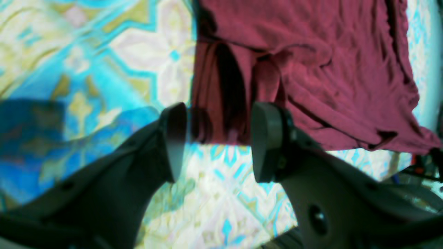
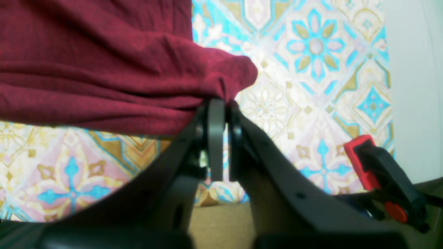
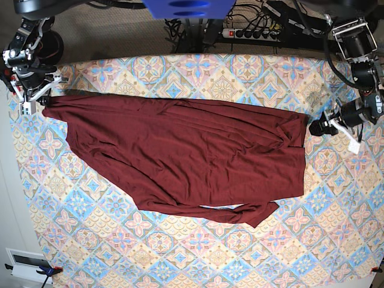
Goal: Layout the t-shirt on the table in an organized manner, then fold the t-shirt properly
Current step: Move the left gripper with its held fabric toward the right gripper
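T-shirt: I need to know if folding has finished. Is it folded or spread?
Spread, not folded: the t-shirt lies broad and rumpled across the table, edges uneven.

A red-and-black clamp (image 2: 391, 176) shows near the brown floor (image 2: 219, 226).

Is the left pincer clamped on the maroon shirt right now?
No, the left pincer's fingertips stand apart above the shirt, with nothing pinched between them.
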Available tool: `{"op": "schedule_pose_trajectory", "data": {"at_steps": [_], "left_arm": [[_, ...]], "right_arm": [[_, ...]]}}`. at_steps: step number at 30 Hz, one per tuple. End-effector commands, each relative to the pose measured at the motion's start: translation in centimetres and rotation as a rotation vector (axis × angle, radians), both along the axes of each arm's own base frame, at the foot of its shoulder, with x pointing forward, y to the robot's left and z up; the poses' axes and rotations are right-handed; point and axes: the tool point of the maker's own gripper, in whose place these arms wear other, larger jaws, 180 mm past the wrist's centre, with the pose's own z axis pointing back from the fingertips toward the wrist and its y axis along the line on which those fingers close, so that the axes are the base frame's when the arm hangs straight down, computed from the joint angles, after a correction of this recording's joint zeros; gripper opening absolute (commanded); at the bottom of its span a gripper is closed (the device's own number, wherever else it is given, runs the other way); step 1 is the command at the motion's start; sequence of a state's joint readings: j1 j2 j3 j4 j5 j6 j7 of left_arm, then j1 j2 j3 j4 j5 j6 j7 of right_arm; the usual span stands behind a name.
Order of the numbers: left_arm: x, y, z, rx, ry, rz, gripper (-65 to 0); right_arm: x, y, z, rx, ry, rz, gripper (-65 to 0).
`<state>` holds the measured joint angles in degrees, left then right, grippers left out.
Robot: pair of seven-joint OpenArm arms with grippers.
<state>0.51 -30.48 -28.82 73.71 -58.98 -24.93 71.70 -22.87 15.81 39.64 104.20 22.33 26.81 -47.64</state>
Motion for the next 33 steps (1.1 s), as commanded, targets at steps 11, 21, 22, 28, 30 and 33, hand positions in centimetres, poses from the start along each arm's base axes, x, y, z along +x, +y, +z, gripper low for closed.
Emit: {"op": "schedule_pose_trajectory", "data": {"at_steps": [11,21,22,28,30,33], "left_arm": [[0.0,-2.4,-1.0,-0.071,-0.031,0.023,-36.4],[-0.2,-6.8,-4.1,-0.045,0.041,-0.058,-36.4],[-0.3,-7.0,-4.3,-0.042,0.046,-0.06,-36.5],[-0.8,-7.1,-5.8,-0.007,0.079,-0.053,-36.8],[-1.1,-7.1,-6.3,-0.017,0.097,-0.048,-38.4],[-1.4,-7.8,-6.7,-0.031,0.103,-0.047,-48.5]], "right_arm": [[0.6,-0.5,1.3,-0.029,-0.036,0.009,-65.0],[0.7,-0.5,1.3,-0.03,-0.037,0.011,-65.0],[0.7,-0.5,1.3,-0.03,-0.037,0.011,-65.0],[0.7,-0.4,1.4,-0.03,-0.04,0.011,-65.0],[0.7,-0.4,1.4,-0.03,-0.04,0.011,-65.0],[0.8,-0.4,1.4,-0.03,-0.042,0.011,-65.0]]}}
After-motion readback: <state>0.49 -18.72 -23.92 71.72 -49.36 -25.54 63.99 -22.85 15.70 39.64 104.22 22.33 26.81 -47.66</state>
